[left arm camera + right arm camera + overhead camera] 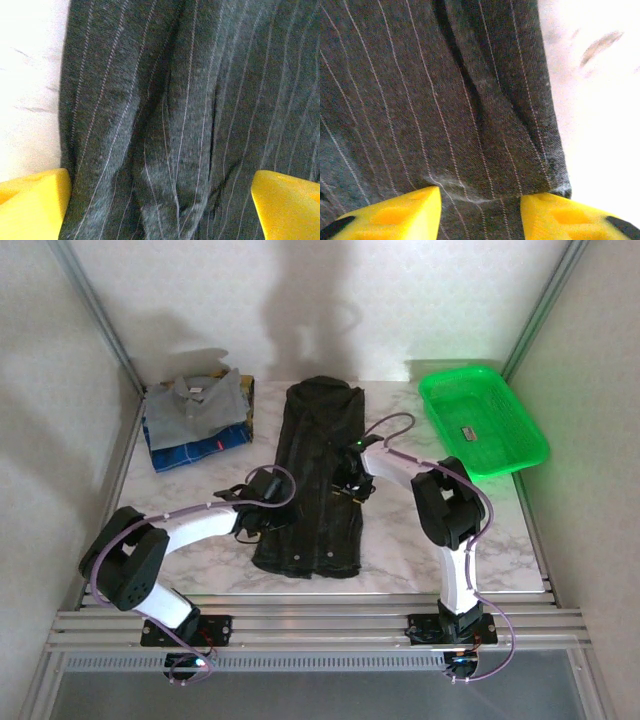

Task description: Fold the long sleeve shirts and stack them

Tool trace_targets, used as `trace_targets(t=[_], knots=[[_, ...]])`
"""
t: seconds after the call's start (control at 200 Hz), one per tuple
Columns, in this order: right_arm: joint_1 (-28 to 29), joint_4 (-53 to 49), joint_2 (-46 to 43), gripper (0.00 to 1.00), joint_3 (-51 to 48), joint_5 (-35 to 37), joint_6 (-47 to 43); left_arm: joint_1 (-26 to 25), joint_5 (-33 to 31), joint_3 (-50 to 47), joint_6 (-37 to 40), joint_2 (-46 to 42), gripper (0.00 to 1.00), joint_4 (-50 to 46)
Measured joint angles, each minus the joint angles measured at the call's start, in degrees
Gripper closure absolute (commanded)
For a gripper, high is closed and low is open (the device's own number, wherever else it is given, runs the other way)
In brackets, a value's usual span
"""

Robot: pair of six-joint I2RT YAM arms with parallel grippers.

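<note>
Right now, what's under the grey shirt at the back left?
A folded blue garment with a small red mark sticks out beneath the grey shirt. Most of it is covered; a yellow-brown patterned garment also shows at the back and right edge.

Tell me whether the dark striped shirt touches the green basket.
Apart. The top view shows bare marble tabletop between the dark striped shirt and the green basket.

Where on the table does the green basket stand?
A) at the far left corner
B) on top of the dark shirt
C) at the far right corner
C: the green basket sits at the far right corner of the table, apart from the dark shirt.
</note>
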Motion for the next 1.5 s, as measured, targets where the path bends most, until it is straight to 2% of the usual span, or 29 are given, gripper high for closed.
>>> trace_targets(t=[0.19,0.3,0.41,0.521,0.781,1.126,1.276,1.502], knots=[[-1.5,-1.5,-4.5,0.34,-0.6,-2.0,-5.0,0.9,0.3,0.4,-1.0,-6.1,0.01,-4.2],[-1.2,-2.9,-15.2,0.29,-6.0,-3.7,-6.4,1.8,0.9,0.3,-1.0,-9.7,0.0,-5.8],[-1.3,-4.2,-26.5,0.28,-12.5,-6.1,-7.0,1.6,3.6,-1.7,-0.9,-11.0,0.0,-5.0],[-1.3,-4.3,-32.6,0.27,-19.8,-9.6,-7.1,0.9,5.6,-3.1,0.1,-9.6,0.01,-5.3],[0.3,-0.4,-34.1,0.29,-37.5,-16.8,-3.2,-1.7,7.7,-2.6,2.8,-3.6,0.06,-5.8],[5.9,8.1,-31.4,0.31,-40.0,-18.6,1.6,-2.9,7.5,-1.4,4.4,-2.7,0.1,-8.7],[6.4,8.6,-28.9,0.36,-39.5,-18.5,2.3,-3.2,7.0,-1.0,4.7,-1.7,0.21,-8.9],[6.2,5.1,-25.4,0.48,-36.8,-18.1,3.5,-4.3,6.8,1.9,5.3,2.6,0.53,-9.2]])
